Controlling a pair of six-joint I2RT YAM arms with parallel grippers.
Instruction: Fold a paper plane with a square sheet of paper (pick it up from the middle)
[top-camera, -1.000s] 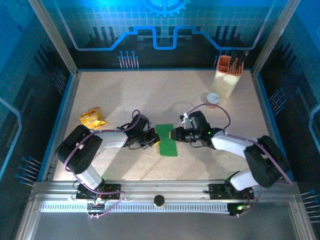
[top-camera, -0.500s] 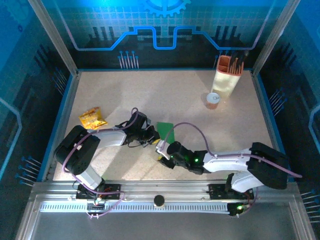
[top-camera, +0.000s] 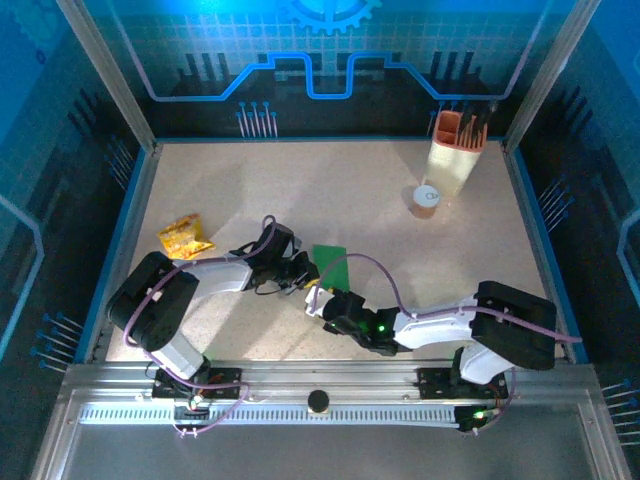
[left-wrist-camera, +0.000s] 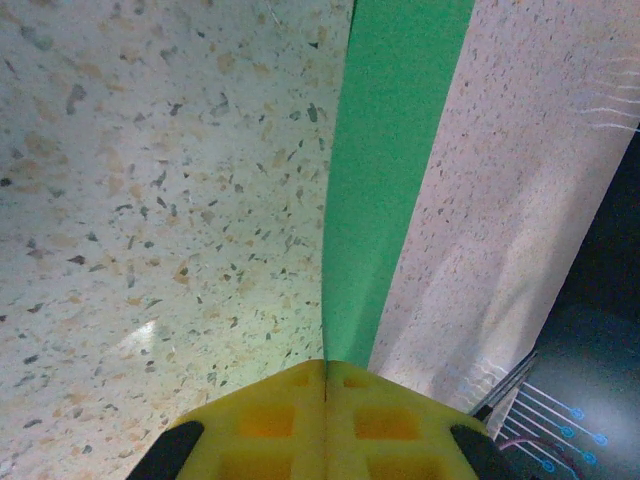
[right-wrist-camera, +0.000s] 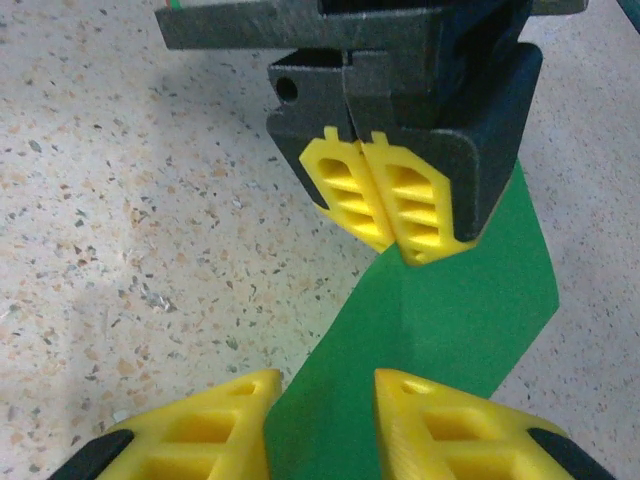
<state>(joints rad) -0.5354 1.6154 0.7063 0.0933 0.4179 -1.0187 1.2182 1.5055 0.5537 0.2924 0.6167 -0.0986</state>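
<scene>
Two robot arms meet at one square sheet of paper, bright green, which lies near the middle of a speckled table, a little toward the near edge. From above, the sheet shows as a narrow strip rather than a full square. The left gripper reaches the sheet from its left side and is clenched on it. In the right wrist view its two yellow pads press flat together with the green paper pinched between them. In the left wrist view the strip runs away from the closed tips with a gentle curve along one edge. The right gripper comes at the sheet from its near side. Its two yellow fingers stand apart, one on either side of the paper's near end, clamping nothing. Three other things sit on the table. One crinkled yellow-orange snack packet lies well to the left of the sheet. One small round cup stands well apart from the sheet, to its far right. One tall pale container with an orange top stands just past the cup, farther from the sheet in the same direction.
</scene>
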